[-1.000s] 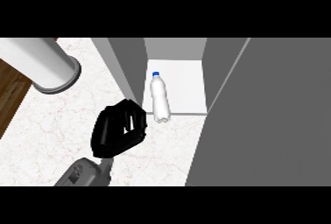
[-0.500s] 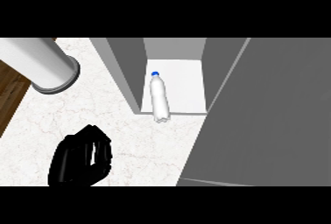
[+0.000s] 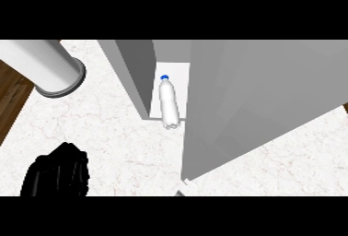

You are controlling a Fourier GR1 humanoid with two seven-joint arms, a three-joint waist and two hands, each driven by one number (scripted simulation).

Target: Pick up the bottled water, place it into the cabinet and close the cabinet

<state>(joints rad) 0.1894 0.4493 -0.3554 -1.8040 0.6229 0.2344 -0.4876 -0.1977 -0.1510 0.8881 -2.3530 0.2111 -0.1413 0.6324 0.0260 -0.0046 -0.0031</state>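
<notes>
A clear water bottle [image 3: 168, 102] with a blue cap lies on its side on the white floor of the cabinet [image 3: 139, 73], cap toward the back and base at the front lip. The grey cabinet door [image 3: 262, 106] stands swung partway across the opening, and its edge hides the shelf's right part. My left hand [image 3: 58, 174] shows black at the lower left over the marble counter, well clear of the bottle, fingers relaxed and holding nothing. My right hand does not show.
A pale cylinder with a grey rim [image 3: 48, 69] stands at the upper left. Dark wood floor [image 3: 12, 94] runs along the counter's left edge. White marble counter [image 3: 129, 152] lies between my hand and the cabinet.
My left hand has drawn back from the bottle, down and to the left. The cabinet door has swung further across the opening. The bottle has stayed put.
</notes>
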